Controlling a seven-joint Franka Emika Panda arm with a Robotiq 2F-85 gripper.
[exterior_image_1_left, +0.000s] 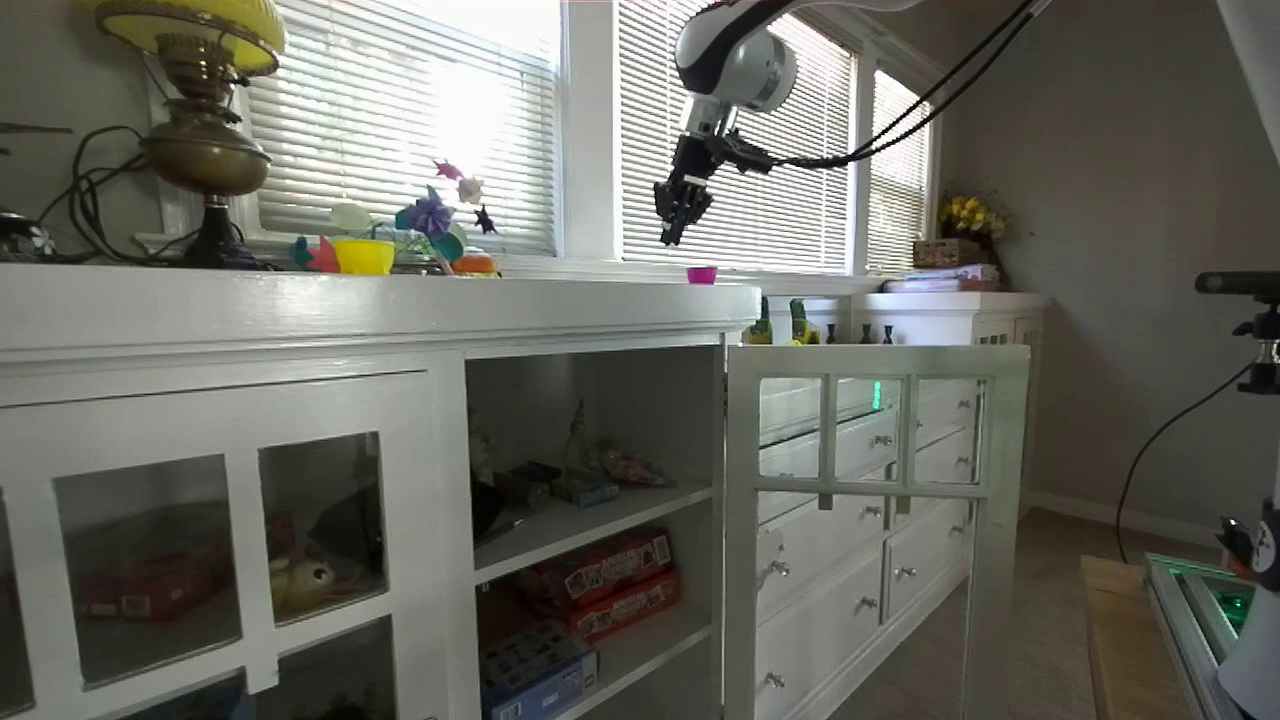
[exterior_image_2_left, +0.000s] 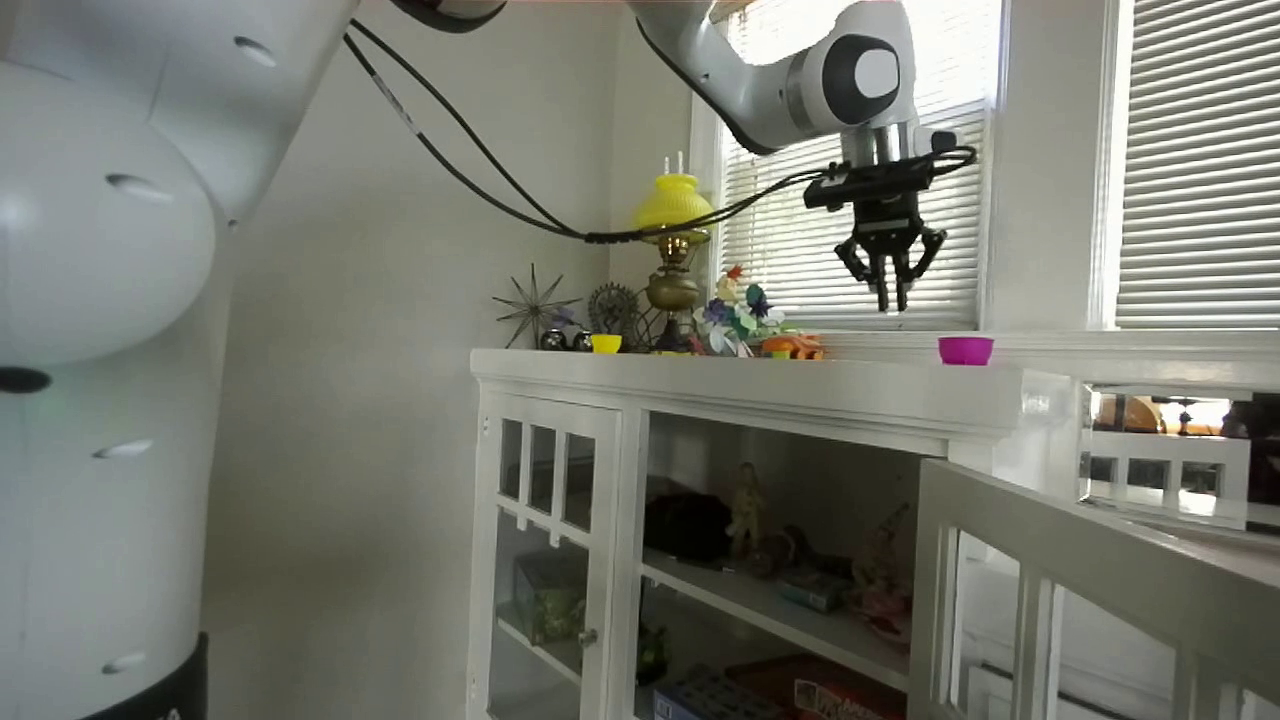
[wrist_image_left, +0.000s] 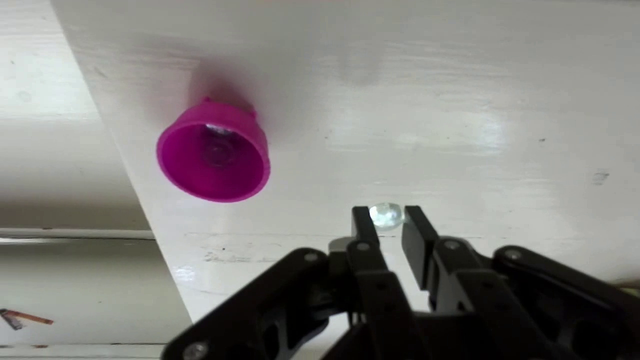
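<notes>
Clear glass piece (wrist_image_left: 386, 216), small and rounded, sits low and just right of centre in the wrist view, pinched near the tips of the black fingers (wrist_image_left: 420, 240), which stand slightly apart with the glass filling the gap. In both exterior views the fingers hang above the white counter (exterior_image_2_left: 720, 366), and the glass is too small to make out there. Beside the fingers in the wrist view, a pale grey patch (wrist_image_left: 341, 244) is partly covered by one of them; whether it is a shadow or an object cannot be told.

Left of centre in the wrist view, a magenta cup (wrist_image_left: 215, 177) stands upright near the counter's edge, apart from the fingers. A glint and a faint ring show deep inside it; whether something lies there is unclear. At upper left in an exterior view, a yellow cup (exterior_image_1_left: 364, 257) hides its inside behind its wall.

Lower middle of that view, the open cabinet (exterior_image_1_left: 450, 520) holds stacked red boxes (exterior_image_1_left: 605, 575) and a blue box (exterior_image_1_left: 540, 672) that the bottom edge cuts off. Small figures (exterior_image_1_left: 580, 455) on the shelf above are too dim to identify. Behind the glass-fronted door (exterior_image_1_left: 251, 540) at lower left, another red box (exterior_image_1_left: 150, 590) is blurred.
</notes>
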